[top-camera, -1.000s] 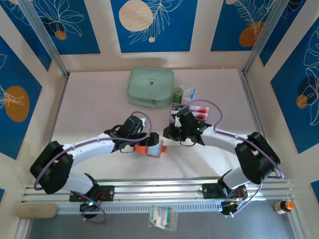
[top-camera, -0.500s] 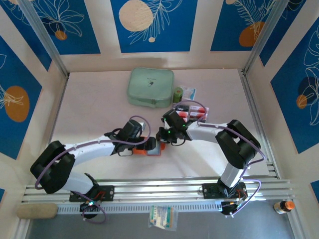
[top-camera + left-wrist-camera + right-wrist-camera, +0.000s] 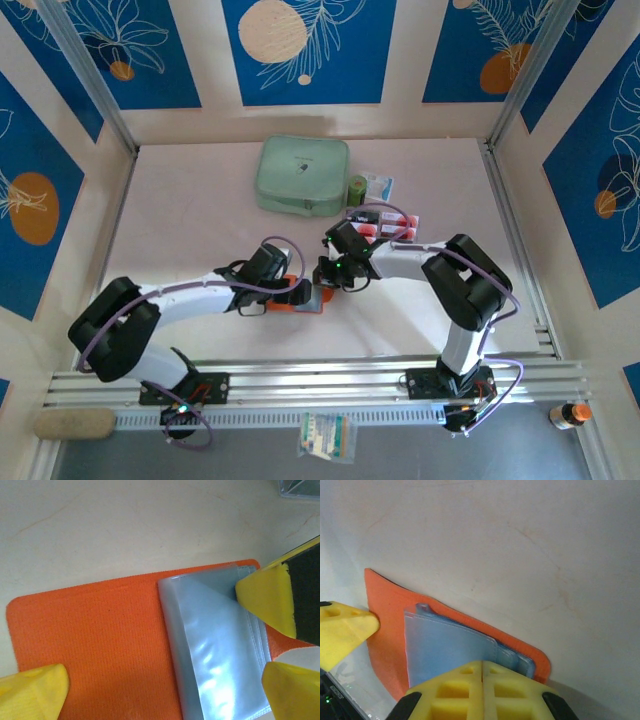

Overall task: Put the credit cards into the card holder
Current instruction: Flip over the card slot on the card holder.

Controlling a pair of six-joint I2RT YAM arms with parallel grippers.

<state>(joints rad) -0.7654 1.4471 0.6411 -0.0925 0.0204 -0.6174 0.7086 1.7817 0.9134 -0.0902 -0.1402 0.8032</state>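
Top external, right hand (image 3: 323,281) reached card holder (image 3: 289,307)

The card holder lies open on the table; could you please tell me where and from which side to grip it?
Probably the free edge of the plastic pockets, pinched from above: the card holder lies flat on the table, its orange cover offering no lip, while the pocket stack appears to stand proud of it.
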